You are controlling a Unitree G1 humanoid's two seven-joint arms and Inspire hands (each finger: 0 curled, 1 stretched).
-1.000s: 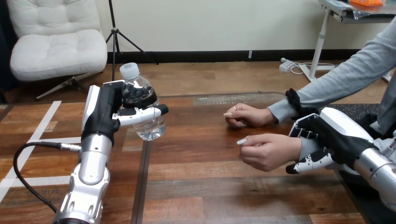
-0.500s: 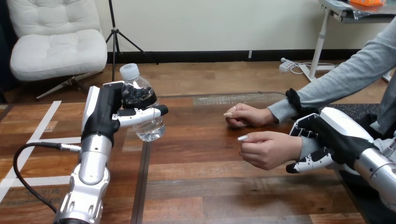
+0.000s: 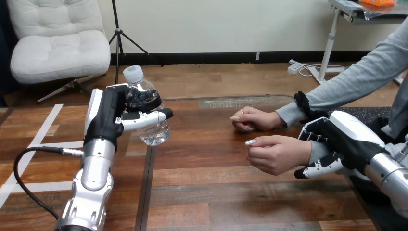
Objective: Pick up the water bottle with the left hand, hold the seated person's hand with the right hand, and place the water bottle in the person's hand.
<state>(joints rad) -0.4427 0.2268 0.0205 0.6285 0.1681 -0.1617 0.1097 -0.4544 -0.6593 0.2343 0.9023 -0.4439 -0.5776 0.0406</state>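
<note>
The water bottle point(image 3: 156, 133) is hanging a bit tilted, cap up, in the left hand point(image 3: 108, 115), which is gripping it with fingers and thumb wrapped round its middle, lifted clear of the bench point(image 3: 216, 192) on the left side. Over on the right, the right hand point(image 3: 349, 137) is gripping the person's wrist point(image 3: 315, 150), thumb under and fingers over the grey sleeve. That person's hand point(image 3: 276, 154) is hovering loosely curled, well apart from the bottle. Their other hand point(image 3: 255, 119) is resting on the bench just behind it.
</note>
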